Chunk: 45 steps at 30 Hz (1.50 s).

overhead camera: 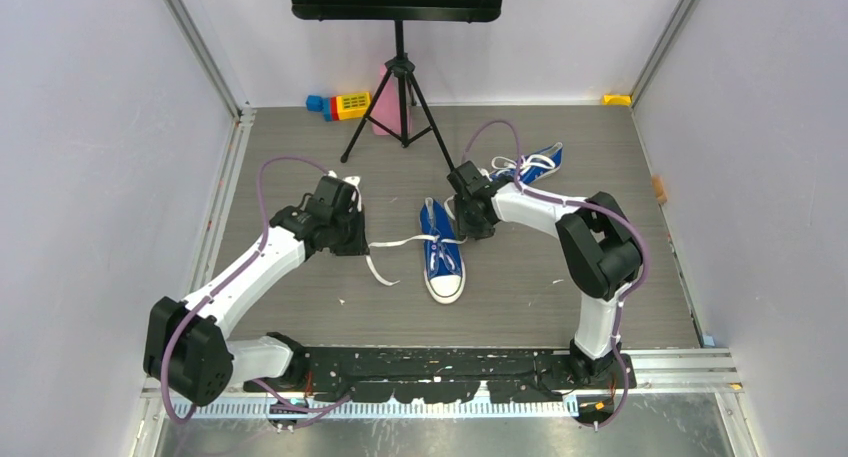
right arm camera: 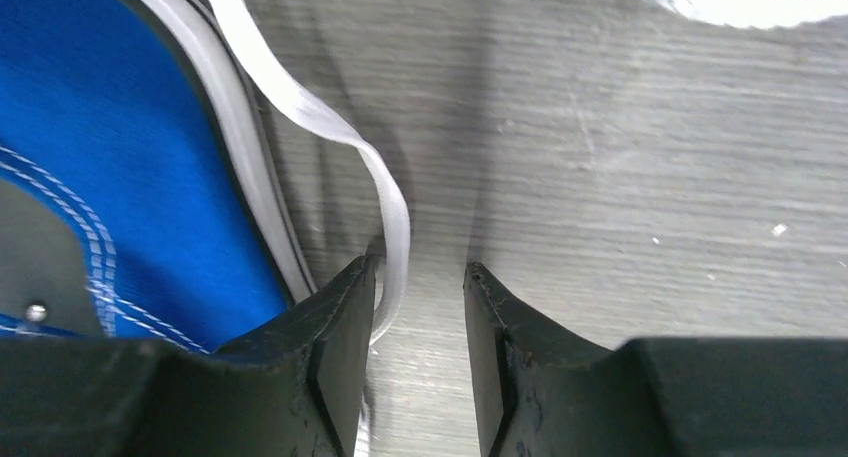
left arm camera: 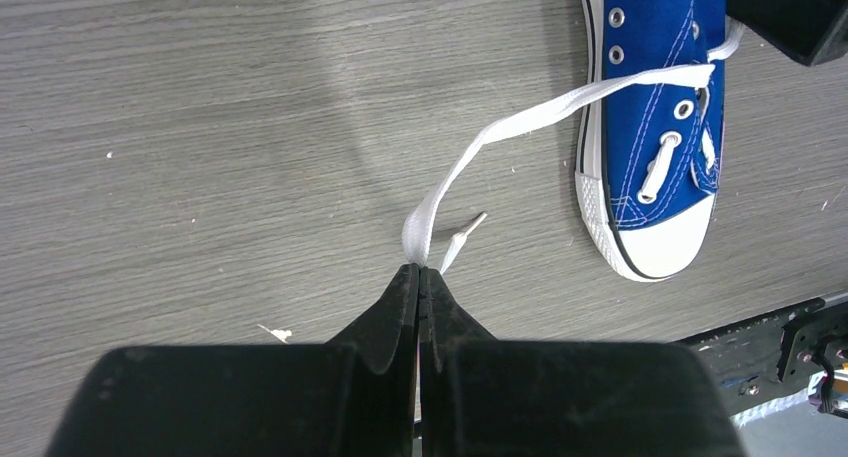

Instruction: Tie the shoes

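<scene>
One blue shoe (overhead camera: 441, 254) lies mid-floor with its white toe cap toward the arm bases; the other shoe (overhead camera: 531, 163) lies behind it to the right. My left gripper (left arm camera: 420, 269) is shut on a white lace (left arm camera: 560, 107) that runs in a slack curve to the near shoe (left arm camera: 655, 127). In the top view the left gripper (overhead camera: 362, 243) sits left of that shoe. My right gripper (right arm camera: 420, 272) is open, low beside the shoe's blue side (right arm camera: 120, 177). A loop of lace (right arm camera: 300, 107) hangs between its fingers against the left one, unpinched. From above, the right gripper (overhead camera: 468, 227) is at the shoe's heel side.
A black tripod stand (overhead camera: 400, 87) rises at the back centre. Coloured toy blocks (overhead camera: 340, 105) lie beside it. A yellow piece (overhead camera: 617, 99) sits in the back right corner. Pale walls close both sides. The other shoe's sole (right arm camera: 740, 2) lies just beyond my right fingers.
</scene>
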Available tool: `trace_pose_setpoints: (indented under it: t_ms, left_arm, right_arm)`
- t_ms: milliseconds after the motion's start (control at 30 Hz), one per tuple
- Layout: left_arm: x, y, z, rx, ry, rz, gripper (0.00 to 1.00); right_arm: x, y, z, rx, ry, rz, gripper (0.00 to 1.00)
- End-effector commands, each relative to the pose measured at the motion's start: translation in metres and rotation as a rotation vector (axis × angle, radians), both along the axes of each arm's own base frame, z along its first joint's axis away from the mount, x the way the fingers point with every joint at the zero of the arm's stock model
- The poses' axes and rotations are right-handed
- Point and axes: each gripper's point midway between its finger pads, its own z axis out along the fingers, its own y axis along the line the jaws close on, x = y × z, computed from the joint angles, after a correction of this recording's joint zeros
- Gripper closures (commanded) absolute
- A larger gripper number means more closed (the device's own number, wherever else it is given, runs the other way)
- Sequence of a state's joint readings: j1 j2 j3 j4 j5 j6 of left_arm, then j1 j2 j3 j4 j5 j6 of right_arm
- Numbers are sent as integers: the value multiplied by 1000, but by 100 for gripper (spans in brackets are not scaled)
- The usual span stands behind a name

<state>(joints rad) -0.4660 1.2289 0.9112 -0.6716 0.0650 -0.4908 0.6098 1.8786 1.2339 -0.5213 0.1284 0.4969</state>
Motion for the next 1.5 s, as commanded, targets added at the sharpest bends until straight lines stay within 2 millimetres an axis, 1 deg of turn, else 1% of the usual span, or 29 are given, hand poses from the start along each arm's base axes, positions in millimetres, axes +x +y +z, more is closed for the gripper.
trace_pose_setpoints:
  t_ms: [0, 133, 233, 333, 433, 500, 567, 633, 800, 867, 967, 1067, 1167, 1267, 1400, 1433, 1467]
  left_arm:
    - [6, -4, 11, -17, -18, -16, 100]
    - [7, -5, 10, -17, -9, -19, 100]
    - [7, -6, 8, -19, -1, -22, 100]
    - [6, -6, 6, -16, 4, -23, 100]
    - [6, -6, 4, -14, 10, -25, 100]
    - [6, -7, 5, -18, 10, -28, 100]
    - [6, -8, 5, -19, 10, -29, 100]
    - [7, -7, 6, -19, 5, -29, 100]
    - [6, -10, 17, -43, -24, -41, 100]
    - [5, -12, 21, -63, -34, -54, 100]
    - [2, -16, 28, -90, -47, -80, 100]
    - [-1, -22, 35, -124, -51, -103, 100]
    - [-5, -26, 40, -149, -50, -129, 100]
    - [-8, -27, 46, -156, -53, -145, 100]
    - [-10, -25, 58, -160, -75, -152, 100]
    - [-11, -26, 63, -168, -83, -156, 100]
    - [-12, -27, 67, -176, -85, -162, 100]
  right_arm:
    - [-12, -31, 10, -144, 0, 4, 57]
    - [-27, -46, 15, -164, -1, -8, 57]
    - [-34, -54, 21, -168, -12, -25, 57]
    - [-37, -70, 24, -193, -14, -50, 56]
    - [-39, -87, 20, -192, 6, -87, 56]
    - [-36, -90, 18, -150, 17, -107, 54]
    - [-30, -87, 21, -95, 5, -117, 45]
    - [-20, -78, 30, -45, -28, -111, 40]
    - [7, -50, 52, 59, -91, -75, 38]
    - [16, -42, 57, 80, -108, -58, 36]
    - [29, -31, 59, 98, -118, -33, 34]
    - [42, -24, 54, 77, -123, -34, 34]
    - [51, -21, 44, 35, -110, -40, 38]
    - [54, -16, 34, 14, -91, -36, 40]
    - [54, -12, 15, -11, -64, -34, 44]
    - [53, -11, 12, -16, -56, -34, 46]
    - [53, -11, 7, -22, -47, -32, 51]
